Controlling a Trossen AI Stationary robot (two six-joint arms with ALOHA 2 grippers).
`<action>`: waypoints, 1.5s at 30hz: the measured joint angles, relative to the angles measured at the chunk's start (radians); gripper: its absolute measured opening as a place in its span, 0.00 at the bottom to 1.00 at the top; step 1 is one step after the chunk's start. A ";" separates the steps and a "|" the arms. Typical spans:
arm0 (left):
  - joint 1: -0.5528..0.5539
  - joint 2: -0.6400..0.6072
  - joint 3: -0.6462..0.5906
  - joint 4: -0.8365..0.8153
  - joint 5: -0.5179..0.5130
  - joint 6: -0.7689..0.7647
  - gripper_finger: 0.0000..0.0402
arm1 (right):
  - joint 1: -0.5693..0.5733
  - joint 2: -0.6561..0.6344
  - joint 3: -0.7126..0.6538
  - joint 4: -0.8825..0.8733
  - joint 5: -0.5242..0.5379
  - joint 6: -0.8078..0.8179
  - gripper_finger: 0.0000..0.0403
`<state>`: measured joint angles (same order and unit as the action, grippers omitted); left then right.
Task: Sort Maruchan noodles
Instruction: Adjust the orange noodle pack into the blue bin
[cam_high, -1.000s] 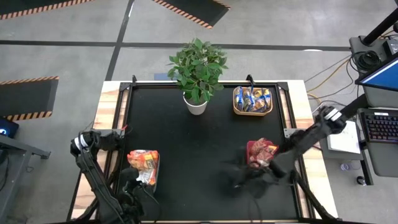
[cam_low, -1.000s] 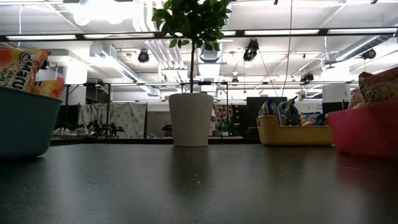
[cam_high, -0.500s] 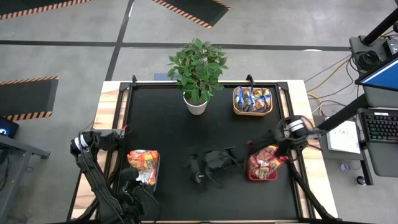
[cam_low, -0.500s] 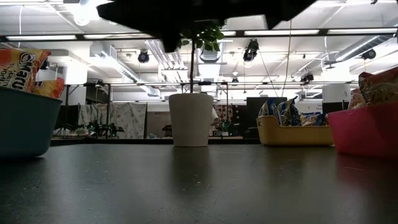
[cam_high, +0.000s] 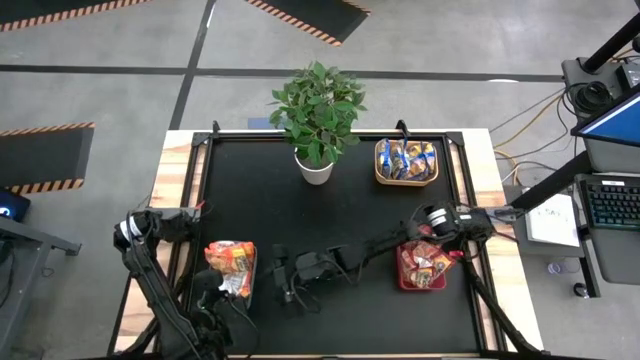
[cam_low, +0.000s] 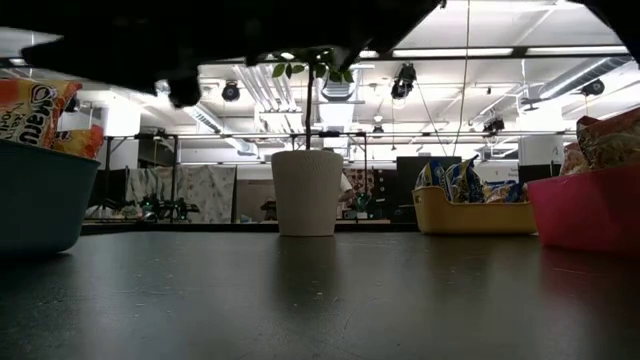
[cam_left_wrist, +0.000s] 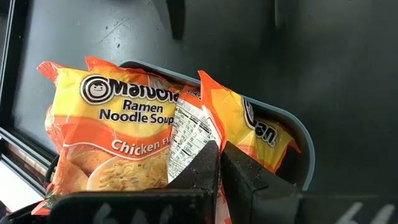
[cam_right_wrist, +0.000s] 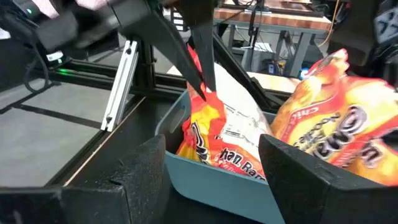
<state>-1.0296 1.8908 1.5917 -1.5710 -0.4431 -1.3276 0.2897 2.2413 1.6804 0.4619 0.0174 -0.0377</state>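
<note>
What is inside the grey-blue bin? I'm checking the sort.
The grey-blue bin holds orange Maruchan chicken ramen packets. Only the upper ones show; the bin's bottom is covered.

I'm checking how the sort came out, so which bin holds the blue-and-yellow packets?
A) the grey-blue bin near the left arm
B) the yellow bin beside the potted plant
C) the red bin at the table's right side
B: in the high view the blue-and-yellow packets sit in the yellow bin just right of the potted plant, while the grey-blue bin holds orange packets.
</note>
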 joint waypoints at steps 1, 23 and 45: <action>0.000 0.000 0.000 0.000 0.000 -0.005 0.00 | 0.000 0.017 0.019 -0.002 -0.001 0.000 0.62; 0.002 -0.007 0.079 -0.001 -0.017 0.004 0.00 | -0.020 0.295 0.423 -0.068 -0.048 -0.020 0.27; 0.003 -0.012 0.529 0.000 -0.507 0.408 0.00 | -0.071 0.284 0.441 -0.030 -0.006 0.625 0.04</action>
<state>-1.0269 1.8786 2.1210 -1.5711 -0.9503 -0.9192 0.2186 2.5248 2.1214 0.4319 0.0118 0.5871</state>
